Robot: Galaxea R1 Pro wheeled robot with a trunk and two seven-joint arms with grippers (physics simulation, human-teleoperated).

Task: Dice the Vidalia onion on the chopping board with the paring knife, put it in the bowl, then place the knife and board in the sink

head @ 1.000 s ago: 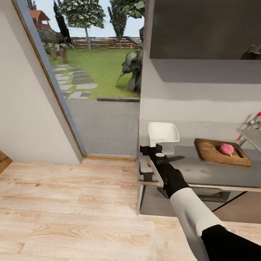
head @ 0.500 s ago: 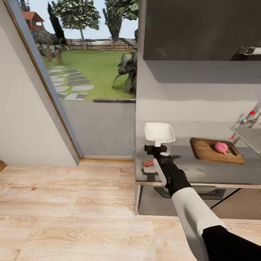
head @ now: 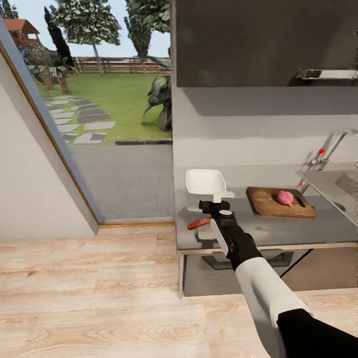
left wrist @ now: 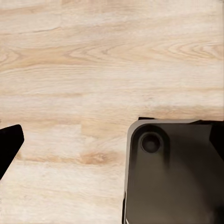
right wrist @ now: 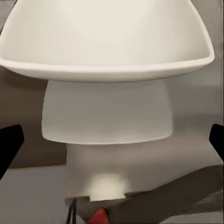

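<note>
Since a second ago your head view has swung right: the bowl (head: 205, 182), board (head: 279, 203) and onion (head: 285, 198) all sit further left in frame, and more of the sink (head: 332, 185) and tap (head: 325, 150) has come in at the right edge. That is camera motion, not the things moving. A red-handled object (head: 199, 223) near the desk's (head: 268, 231) front corner, barely showing before, now lies in plain sight.

Your right tool (head: 214, 204) hovers over the desk just in front of the bowl, and in the right wrist view the bowl (right wrist: 105, 39) looms close ahead. Its two fingertips (right wrist: 9, 147) show at opposite edges of that view, so it is spread wide and grips nothing.

The onion already rests on the board, near the handle slot. Your step now is likely fetching the knife. If the red-handled thing is it, come down over the handle, square to its length, and close gently so it does not skid on the glossy desk.

Its blade is hard to make out. Your left tool (left wrist: 9, 142) looks at the wooden floor (left wrist: 93, 60); with both fingertips in view at opposite edges, it is spread wide.
</note>
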